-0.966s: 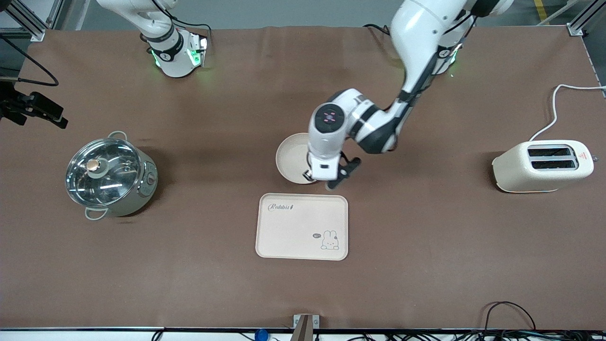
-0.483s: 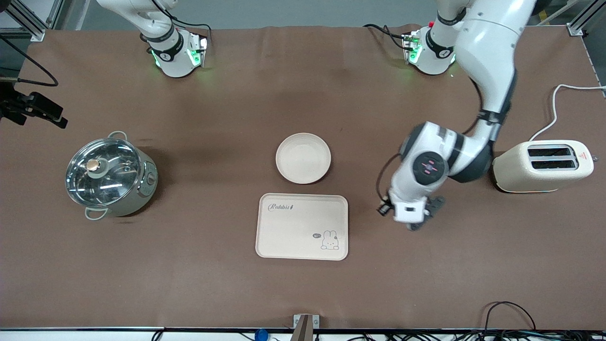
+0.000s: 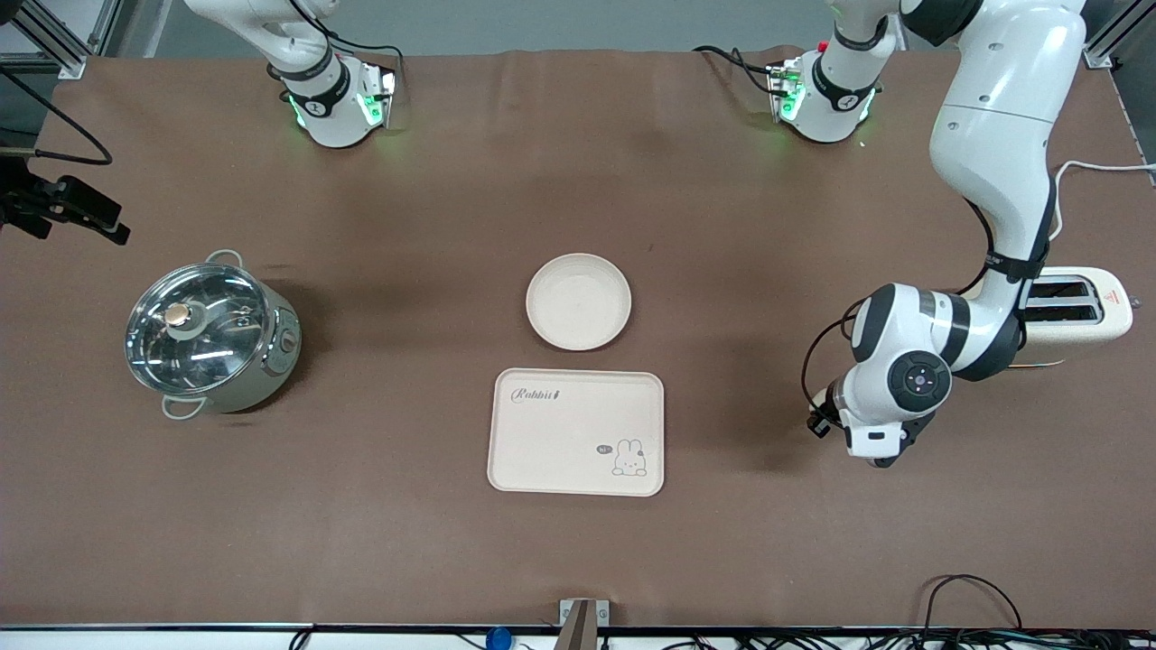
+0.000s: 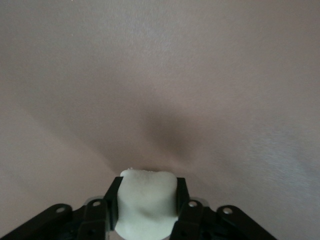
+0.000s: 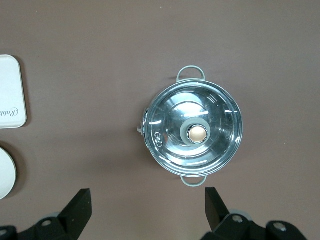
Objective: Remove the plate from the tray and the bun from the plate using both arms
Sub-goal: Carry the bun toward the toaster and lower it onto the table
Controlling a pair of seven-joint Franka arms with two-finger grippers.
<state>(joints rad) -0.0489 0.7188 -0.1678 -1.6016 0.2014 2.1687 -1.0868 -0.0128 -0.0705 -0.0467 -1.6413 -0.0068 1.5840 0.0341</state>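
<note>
The round cream plate (image 3: 578, 301) lies flat on the brown table, just farther from the front camera than the rabbit tray (image 3: 575, 431). My left gripper (image 3: 872, 450) is low over the table near the toaster. In the left wrist view it (image 4: 147, 187) is shut on the pale cream bun (image 4: 147, 207), which fills the gap between the black fingers (image 4: 111, 202). The bun is hidden under the hand in the front view. My right gripper (image 5: 147, 197) is open and empty, high over the table beside the steel pot (image 5: 194, 132). The plate's edge (image 5: 5, 172) shows in that view.
A lidded steel pot (image 3: 208, 329) stands toward the right arm's end. A cream toaster (image 3: 1084, 302) with a white cord stands toward the left arm's end, partly covered by the left arm. The tray's corner (image 5: 10, 92) shows in the right wrist view.
My left arm has swung from over the plate toward the toaster end and lowered there. The plate stays uncovered on the table. The right arm has not moved.
</note>
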